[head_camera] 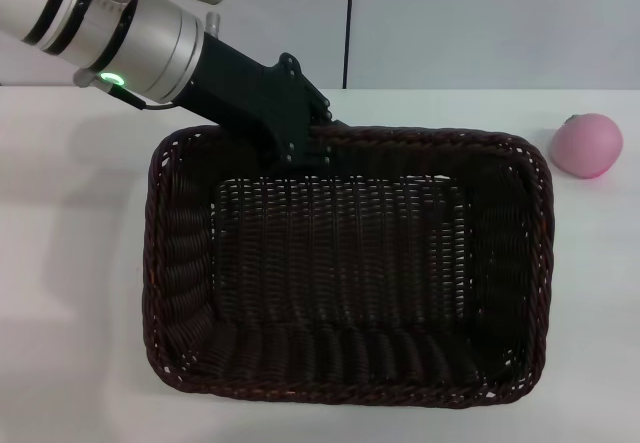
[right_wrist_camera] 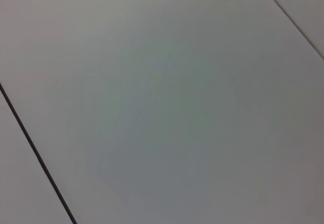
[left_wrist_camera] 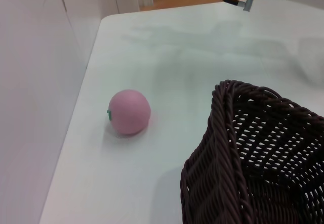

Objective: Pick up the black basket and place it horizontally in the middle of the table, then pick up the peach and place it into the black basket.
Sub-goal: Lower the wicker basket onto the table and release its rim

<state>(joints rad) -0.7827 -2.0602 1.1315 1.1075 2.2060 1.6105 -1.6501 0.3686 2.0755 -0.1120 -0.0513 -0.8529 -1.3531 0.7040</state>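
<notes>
Left gripper (head_camera: pixel 300 153) sat at the basket's (head_camera: pixel 345 263) far rim, apparently clamped on it; the fingers were hidden behind the weave, so I couldn't tell. Basket lay lengthwise mid-table (head_camera: pixel 70 263), so step 1 looked nearly done. Peach (head_camera: pixel 587 144) sat outside, near the far right corner, not yet picked. Right gripper wasn't visible.

The black basket (head_camera: pixel 350 263) filled the middle of the worktop (head_camera: pixel 70 263) with its hollow open from above, the left gripper (head_camera: pixel 300 143) crowded its far rim, and the peach (head_camera: pixel 587 144) sat apart near the far right corner with bare surface all round.
</notes>
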